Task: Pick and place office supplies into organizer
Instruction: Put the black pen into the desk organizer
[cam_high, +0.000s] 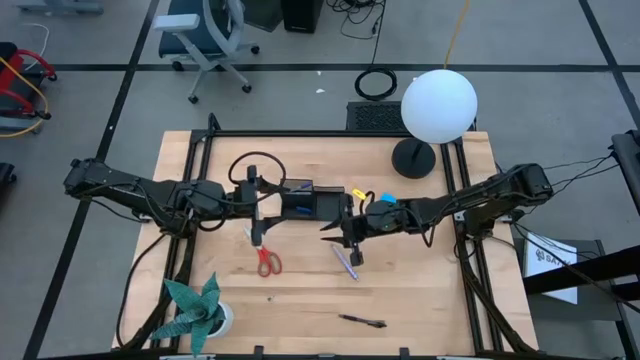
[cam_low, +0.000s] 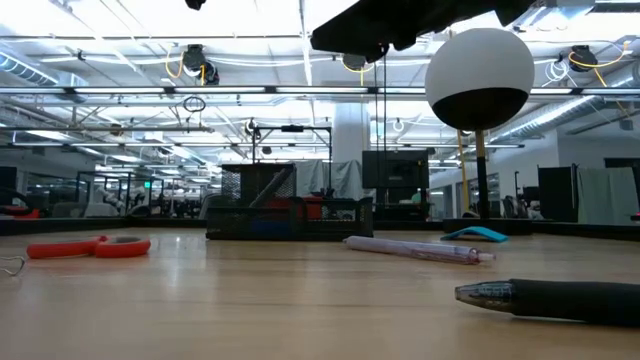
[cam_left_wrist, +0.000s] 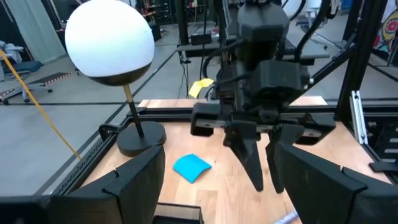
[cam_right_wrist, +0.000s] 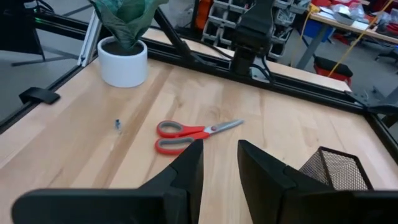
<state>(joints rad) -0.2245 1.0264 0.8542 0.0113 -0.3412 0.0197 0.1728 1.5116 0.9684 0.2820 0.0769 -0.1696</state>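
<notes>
Two hands raised mid-bench: left hand spread wide, empty, above red-handled scissors; right hand part-open, empty, near purple pen. Organizer between. Risk: arms colliding; pen rolling if nudged off-centre.

The desk is pale wood with a visible grain and a smooth, faintly glossy finish. The organizer is black wire mesh, matt. The scissors have glossy red plastic handles and bare metal blades. The notepad looks like matt blue paper. The lamp has a smooth white globe on a matt black base. The plant has thick green leaves in a smooth white pot. The dark pen looks like glossy plastic.
</notes>
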